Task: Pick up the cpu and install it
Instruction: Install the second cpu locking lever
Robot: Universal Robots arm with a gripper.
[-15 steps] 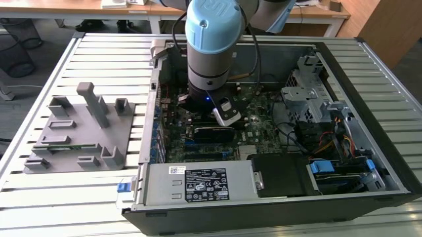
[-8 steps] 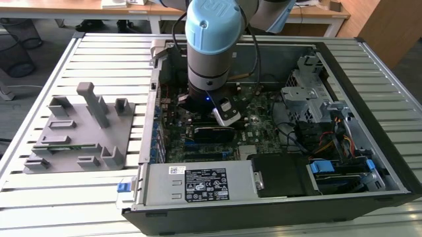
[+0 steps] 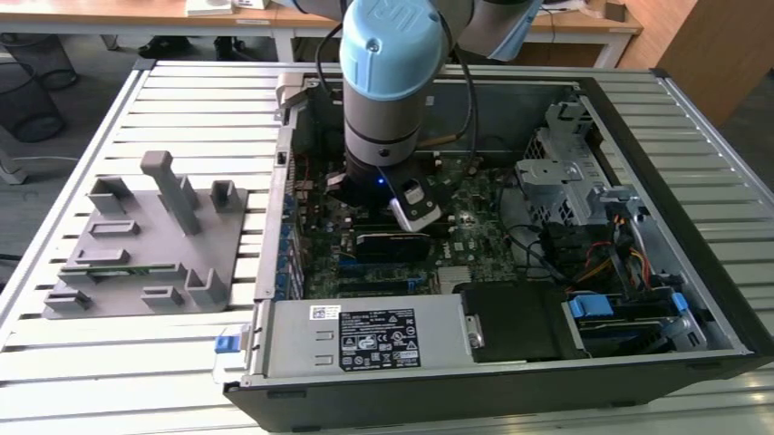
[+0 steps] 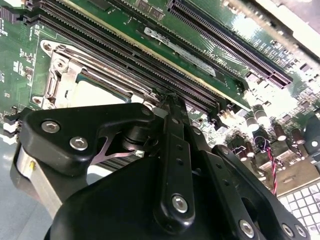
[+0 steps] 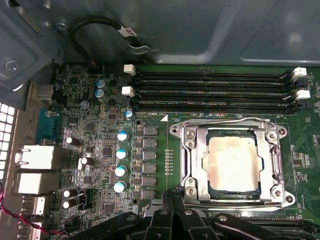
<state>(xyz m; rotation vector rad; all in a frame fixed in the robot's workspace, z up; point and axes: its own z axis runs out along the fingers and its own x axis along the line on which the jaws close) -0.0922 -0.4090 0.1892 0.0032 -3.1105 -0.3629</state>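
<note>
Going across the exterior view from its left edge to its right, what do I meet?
Grey moulded parts tray on the slatted table → black open computer case's wall → light-blue-capped robot arm above the green motherboard → silver metal drive cage.

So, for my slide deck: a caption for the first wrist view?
The cpu sits in its metal-framed socket on the motherboard, beside the memory slots.

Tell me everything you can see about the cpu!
The cpu is a small flat square chip with a pale, shiny metal top and a dark rim. It lies flat inside the metal-framed socket on the green motherboard, beside the long black memory slots. The gripper hangs close by, not holding it.
</note>
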